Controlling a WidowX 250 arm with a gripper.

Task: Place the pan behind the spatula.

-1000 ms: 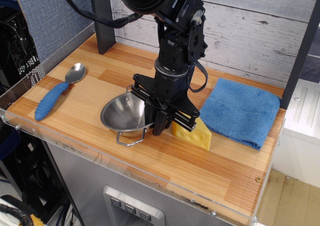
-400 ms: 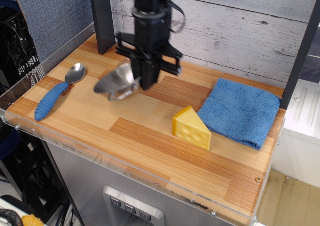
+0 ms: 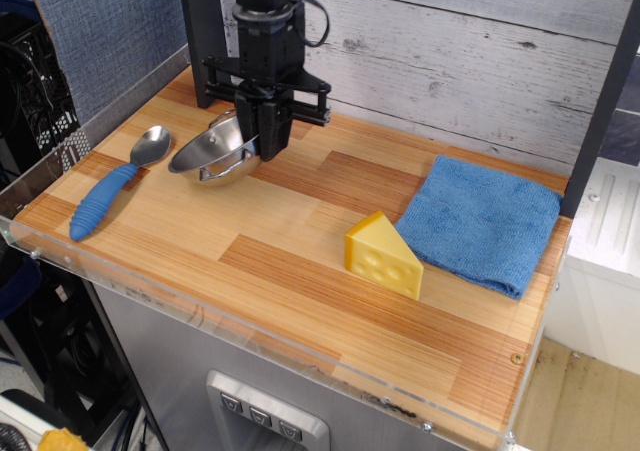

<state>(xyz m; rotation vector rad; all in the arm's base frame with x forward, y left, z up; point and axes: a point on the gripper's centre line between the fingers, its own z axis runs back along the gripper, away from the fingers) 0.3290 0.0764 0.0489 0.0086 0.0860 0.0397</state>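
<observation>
The black claw [image 3: 262, 141], clenched on the shiny round steel pan [image 3: 213, 152], has carried it leftward, nearer the blue-handled metal spatula [image 3: 118, 182].

Views: we have just one, so nothing is shared between cameras.
Position: we look from in front of the table [image 3: 300, 271], above it and a little toward its right end.
Direction: we face down and back toward the plank wall [image 3: 470, 51].
Distance: middling; the whole tabletop fits, from the spatula [image 3: 115, 184] at left to the blue cloth [image 3: 480, 221] at right.
Cut off: the arm's upper part leaves the top edge.
</observation>
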